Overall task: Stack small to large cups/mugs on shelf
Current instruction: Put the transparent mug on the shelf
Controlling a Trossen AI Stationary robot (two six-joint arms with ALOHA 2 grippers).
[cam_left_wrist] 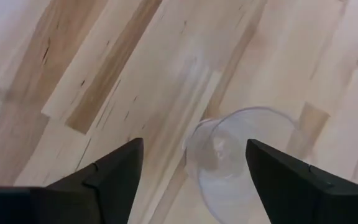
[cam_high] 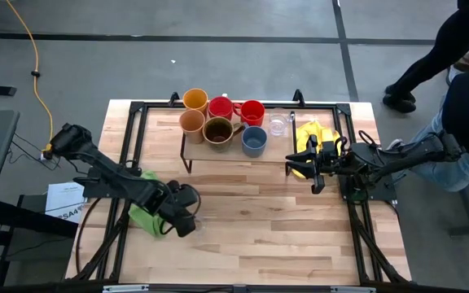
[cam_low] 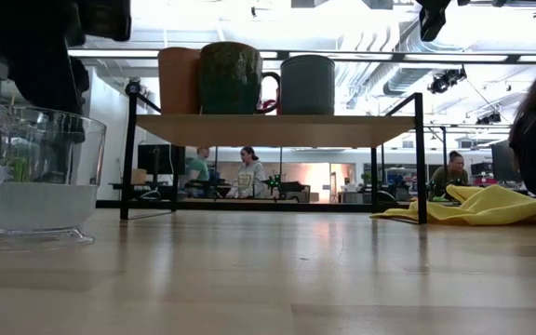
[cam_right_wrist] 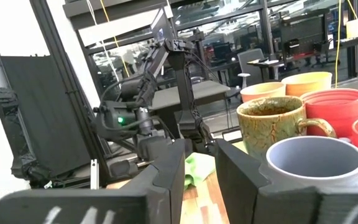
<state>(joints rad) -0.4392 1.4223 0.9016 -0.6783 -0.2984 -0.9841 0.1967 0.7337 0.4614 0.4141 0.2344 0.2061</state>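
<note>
A clear glass (cam_left_wrist: 229, 155) stands upright on the bare wood of the worktop (cam_high: 259, 236), well away from the shelf (cam_high: 226, 149) on its near side, as the left pincer (cam_high: 187, 213) hangs just above it with its two fingers spread wide on either side, gripping nothing. The green cloth (cam_high: 143, 213) lies beside the glass, under the left arm. On the shelf stand a yellow-orange cup (cam_high: 195, 100), a tan cup (cam_high: 192, 122), two red mugs (cam_high: 221, 107), a mottled brown mug (cam_high: 217, 130) and a blue-grey mug (cam_high: 254, 141), with a second clear glass (cam_high: 278, 124) at the shelf's right end. The right pincer (cam_high: 314, 169) waits just off that right end, over the yellow cloth (cam_high: 314, 134), its fingers held close together around nothing that can be seen.

The step in hand appears to be the handling of the lone glass, which is still off the shelf. The next move would seem to call for the left fingers to close squarely on its wall and carry it up to the shelf. The mugs crowd the board closely, so free room looks scarce, and thin, clear walls may slip or tip under an off-centre squeeze. People sit in the room beyond the worktop.
</note>
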